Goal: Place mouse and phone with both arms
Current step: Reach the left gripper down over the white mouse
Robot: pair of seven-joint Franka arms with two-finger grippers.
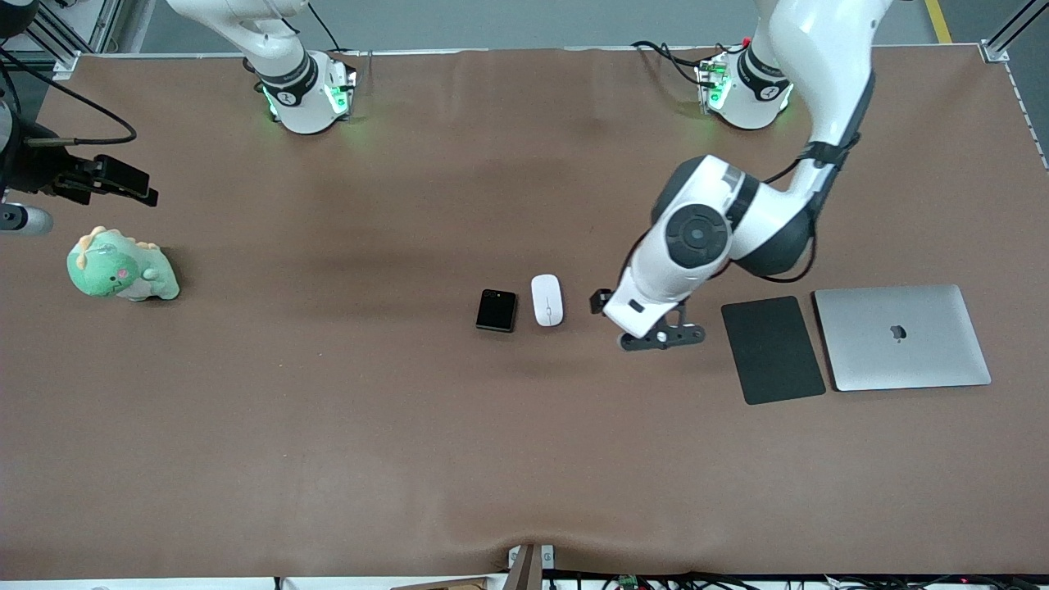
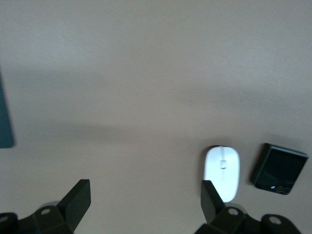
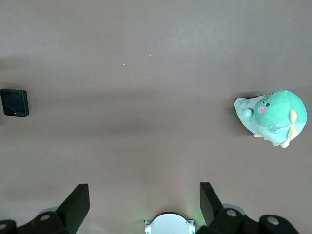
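At the right arm's end of the table you are holding the right gripper point(image 3: 141, 207) up over bare mat near the green plush dinosaur point(image 1: 121, 269), jaws spread wide and carrying nothing; that arm is waiting. The phone point(image 1: 497, 310) and the mouse point(image 1: 547, 300) are lying side by side mid-table, just apart, the phone toward the right arm's end. The left gripper point(image 2: 144, 204) is hovering over the mat between the mouse and the dark grey pad point(image 1: 772, 349), also wide open and empty, and the silver laptop point(image 1: 901, 337) is sitting just beside the pad.

What could go wrong: the two targets are lying so close that a finger coming down for the mouse is likely to clip the phone and skid it, and if both arms are reaching in together they may be crowding each other. The mouse is white, glossy and domed, so it may be squirting out of a pinch placed off its middle. The phone is a flat black slab with rounded corners and camera dots at one corner; lying flush, it is giving your fingers little edge to catch.
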